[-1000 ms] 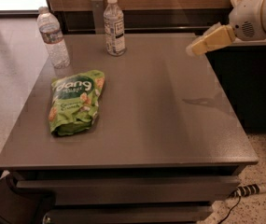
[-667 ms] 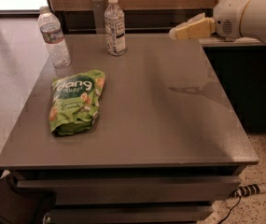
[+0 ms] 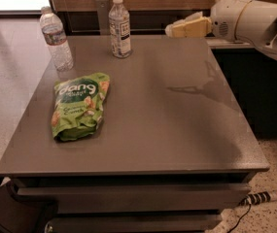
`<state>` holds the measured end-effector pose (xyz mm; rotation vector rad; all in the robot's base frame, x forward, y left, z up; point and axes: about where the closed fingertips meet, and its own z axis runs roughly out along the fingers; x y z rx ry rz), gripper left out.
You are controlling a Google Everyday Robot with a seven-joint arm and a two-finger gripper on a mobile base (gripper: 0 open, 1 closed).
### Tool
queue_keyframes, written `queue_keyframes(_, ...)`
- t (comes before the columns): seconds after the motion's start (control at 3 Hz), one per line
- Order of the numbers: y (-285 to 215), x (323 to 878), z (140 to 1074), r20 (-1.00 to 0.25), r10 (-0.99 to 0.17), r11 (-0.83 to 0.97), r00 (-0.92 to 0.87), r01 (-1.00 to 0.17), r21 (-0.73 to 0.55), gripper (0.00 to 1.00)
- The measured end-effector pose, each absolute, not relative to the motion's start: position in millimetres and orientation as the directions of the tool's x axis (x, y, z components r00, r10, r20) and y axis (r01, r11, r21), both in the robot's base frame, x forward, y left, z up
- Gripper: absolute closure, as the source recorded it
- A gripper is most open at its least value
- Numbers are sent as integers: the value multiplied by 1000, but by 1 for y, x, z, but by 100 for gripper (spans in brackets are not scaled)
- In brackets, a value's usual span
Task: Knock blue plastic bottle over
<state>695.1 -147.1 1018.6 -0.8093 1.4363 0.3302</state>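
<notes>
The blue plastic bottle (image 3: 120, 27), clear with a white cap and a large white label with dark print, stands upright at the back of the grey table (image 3: 177, 130), left of centre. My gripper (image 3: 173, 29), with yellowish fingers on a white arm, hovers above the table's back right part. It points left toward the bottle and is about a bottle's height to the right of it, not touching it.
A ribbed clear bottle (image 3: 56, 39) with a narrow label band stands near the back left corner. A green snack bag (image 3: 79, 106) lies flat on the left half. A dark cabinet stands to the right. A power strip (image 3: 267, 196) lies on the floor at lower right.
The gripper has moved left along the back of the table, closer to the blue plastic bottle. The bottles and the bag have not moved.
</notes>
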Motion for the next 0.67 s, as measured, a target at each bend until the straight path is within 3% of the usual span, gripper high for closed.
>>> queue_keyframes(0.67,-122,740,990,-970,-233,651,67,-731,-207,0)
